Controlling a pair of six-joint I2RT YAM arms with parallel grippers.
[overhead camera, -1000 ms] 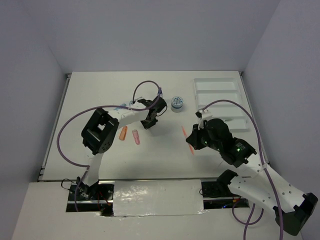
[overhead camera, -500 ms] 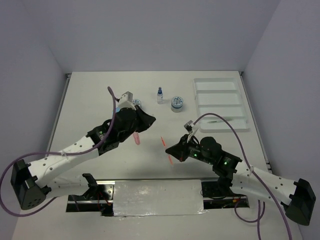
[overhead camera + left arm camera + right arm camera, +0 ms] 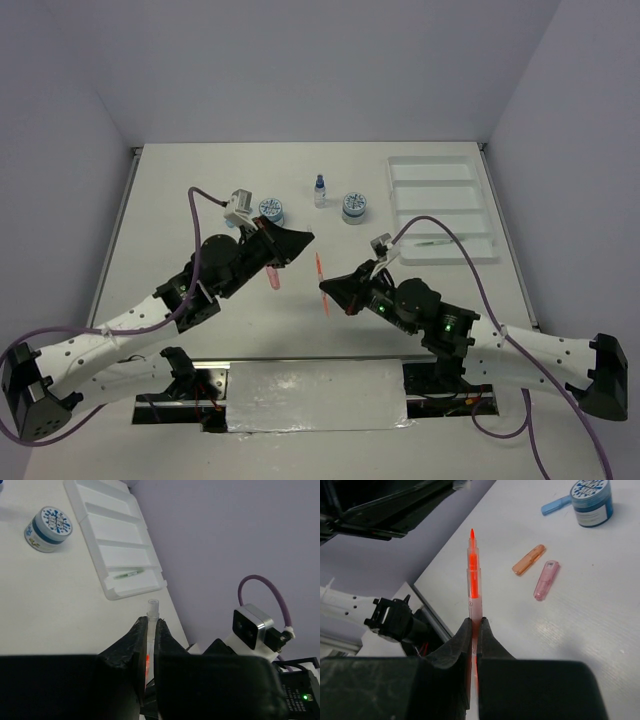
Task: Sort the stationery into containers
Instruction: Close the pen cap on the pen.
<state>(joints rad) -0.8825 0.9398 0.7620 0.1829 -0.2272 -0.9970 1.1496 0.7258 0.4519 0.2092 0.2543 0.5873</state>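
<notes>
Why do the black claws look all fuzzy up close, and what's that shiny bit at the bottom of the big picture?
Left wrist view: the fingers sit right at the lens, so they blur; the white tray stays sharp. Right wrist view: fuzzy fingers again, crisp orange pen. Top view: the glossy sheet reflects light as glare.

**Soft, even light is filling the enclosure**

Bright, diffuse light is falling from above, washing the white table nearly flat and leaving only faint, soft-edged shadows on it. A glossy strip at the near edge is throwing back patchy glare. In the wrist views the black fingers of the right pincer are showing dark and slightly soft. The orange-red pen it is gripping is glowing translucent. The translucent tube pinched in the left pincer is catching an orange glow too.
</notes>
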